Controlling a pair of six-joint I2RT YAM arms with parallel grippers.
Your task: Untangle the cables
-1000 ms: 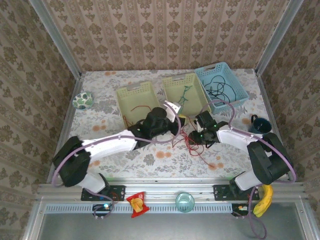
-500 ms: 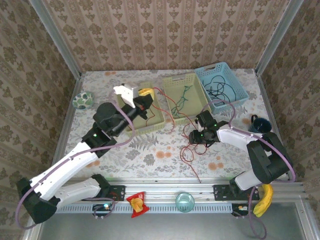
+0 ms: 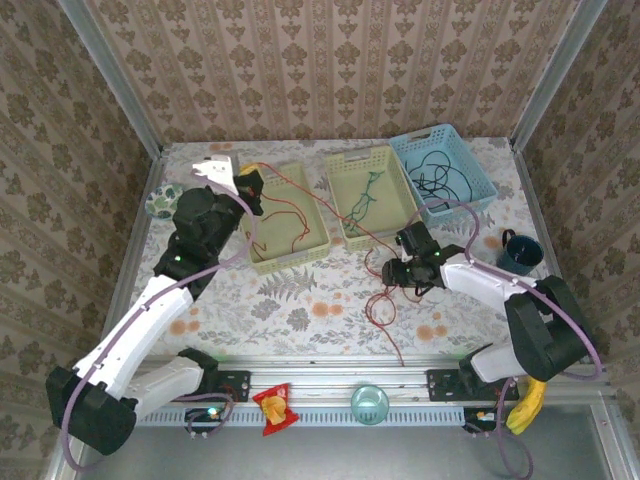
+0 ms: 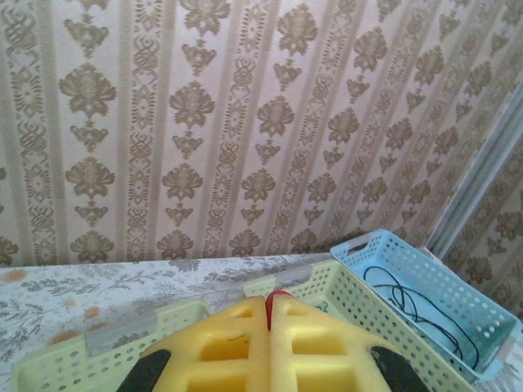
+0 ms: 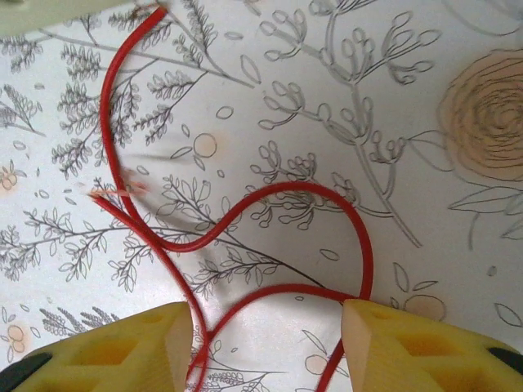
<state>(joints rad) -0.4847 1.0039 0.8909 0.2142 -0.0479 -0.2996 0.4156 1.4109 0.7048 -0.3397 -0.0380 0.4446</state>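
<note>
The left hand (image 3: 247, 182), raised above the far corner of the left yellow basket (image 3: 290, 258), is pressed together on the red cable (image 5: 282, 187). The cable trails right to the tabletop (image 3: 300, 310), looping between the spread fingers of the right hand (image 5: 265, 335).

No text, label, brand, number or sign can be read. Print is seen on the red snack packet (image 3: 273, 407) under the front rail (image 3: 330, 385), but it is too small to be made out.
</note>
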